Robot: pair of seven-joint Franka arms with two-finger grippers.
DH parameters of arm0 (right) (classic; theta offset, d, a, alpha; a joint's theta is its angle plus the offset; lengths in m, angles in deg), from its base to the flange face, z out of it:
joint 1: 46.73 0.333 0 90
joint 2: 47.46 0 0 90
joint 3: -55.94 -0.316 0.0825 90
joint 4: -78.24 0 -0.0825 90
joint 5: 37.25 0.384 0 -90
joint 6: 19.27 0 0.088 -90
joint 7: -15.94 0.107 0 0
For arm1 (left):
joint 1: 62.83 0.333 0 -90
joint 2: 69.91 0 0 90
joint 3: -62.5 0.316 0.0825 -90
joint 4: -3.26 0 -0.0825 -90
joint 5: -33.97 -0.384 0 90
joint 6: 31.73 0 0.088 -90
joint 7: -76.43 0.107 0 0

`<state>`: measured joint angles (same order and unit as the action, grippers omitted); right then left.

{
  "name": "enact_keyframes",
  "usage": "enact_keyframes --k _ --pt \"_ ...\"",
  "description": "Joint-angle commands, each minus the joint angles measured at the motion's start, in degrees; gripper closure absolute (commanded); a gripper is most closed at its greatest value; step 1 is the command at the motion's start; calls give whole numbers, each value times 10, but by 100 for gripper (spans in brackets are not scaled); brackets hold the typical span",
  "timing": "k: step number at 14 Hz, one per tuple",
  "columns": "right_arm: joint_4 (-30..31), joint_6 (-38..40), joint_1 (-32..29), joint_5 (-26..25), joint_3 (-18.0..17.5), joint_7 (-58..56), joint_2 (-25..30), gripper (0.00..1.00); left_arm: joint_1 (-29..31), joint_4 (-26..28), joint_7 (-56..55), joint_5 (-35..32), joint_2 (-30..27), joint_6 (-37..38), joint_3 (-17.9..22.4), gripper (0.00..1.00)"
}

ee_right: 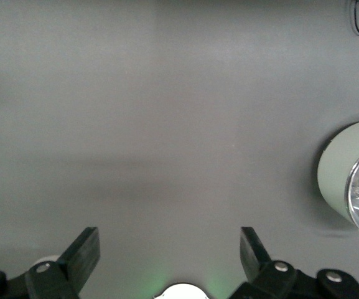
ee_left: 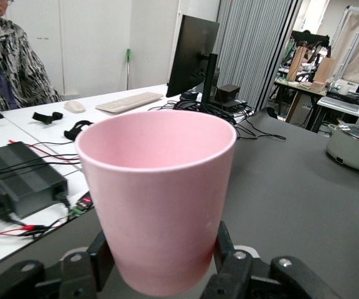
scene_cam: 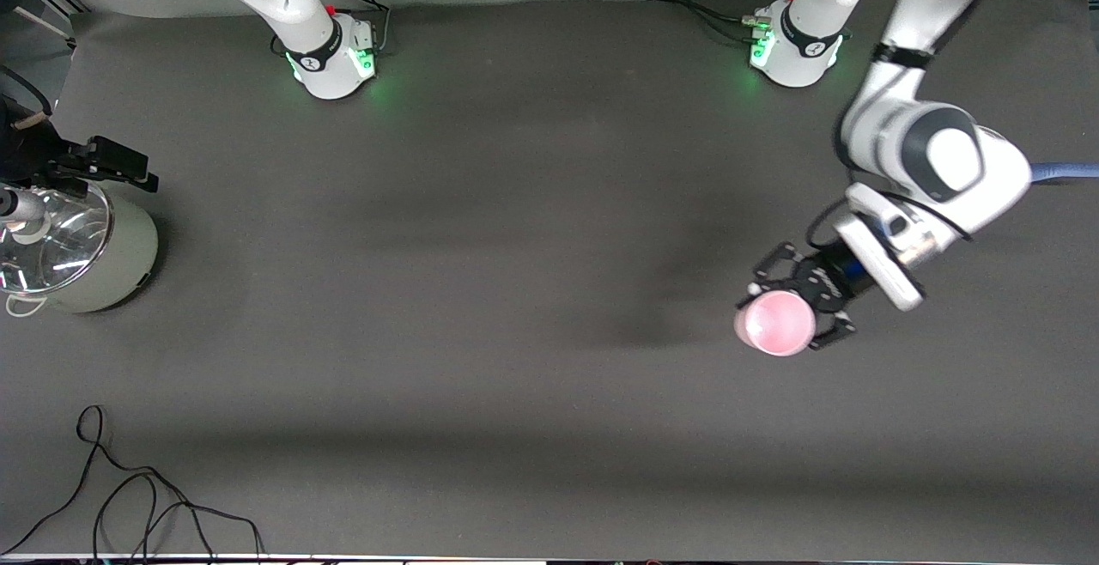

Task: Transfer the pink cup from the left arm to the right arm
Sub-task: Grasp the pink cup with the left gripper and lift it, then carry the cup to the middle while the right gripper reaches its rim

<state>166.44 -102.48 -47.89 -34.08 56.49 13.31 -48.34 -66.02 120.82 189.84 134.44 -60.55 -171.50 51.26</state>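
The pink cup [scene_cam: 775, 325] stands upright, mouth up, in my left gripper [scene_cam: 786, 318], which is shut on its lower wall over the left arm's end of the table. In the left wrist view the pink cup [ee_left: 157, 199] fills the middle, with a black finger [ee_left: 102, 256] pressed on each side of its base and my left gripper [ee_left: 163, 255] round it. A faint shadow lies on the mat beside the cup. My right gripper [ee_right: 170, 249] is open with nothing between its fingers, looking down on bare mat above its own base. It shows in the front view.
A pale green pot [scene_cam: 103, 269] with a glass lid [scene_cam: 51, 239] stands at the right arm's end, below and to one side of my right gripper. The pot [ee_right: 344, 180] also shows in the right wrist view. A loose black cable [scene_cam: 129, 496] lies near the front edge.
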Motion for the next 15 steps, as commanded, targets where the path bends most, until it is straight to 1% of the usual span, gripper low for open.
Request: enact_keyframes --k 1,3,4,5,9,10,12,15 --pt "-19 2 0 73 3 30 -4 0 -75 33 -11 45 -46 -70 10 49" --pt "-32 2 2 116 -1 101 -2 0 -130 31 -11 74 -50 -122 10 49" --pt "-42 2 11 141 -5 145 -2 0 -163 29 -11 92 -49 -152 10 49" --pt "-51 0 32 154 -7 194 -4 0 -190 25 -12 101 -48 -182 10 49" --pt "-97 -38 147 149 -8 432 -33 0 -245 10 -14 114 -41 -233 10 48" --pt "-104 -54 177 147 -7 485 -48 0 -248 4 -14 120 -41 -238 10 48" --pt "-123 -84 211 146 -7 585 -82 0 -252 -4 -27 120 -43 -246 10 48" --pt "-173 -111 262 129 -7 679 -138 0 -251 -5 -30 119 -51 -245 10 48"
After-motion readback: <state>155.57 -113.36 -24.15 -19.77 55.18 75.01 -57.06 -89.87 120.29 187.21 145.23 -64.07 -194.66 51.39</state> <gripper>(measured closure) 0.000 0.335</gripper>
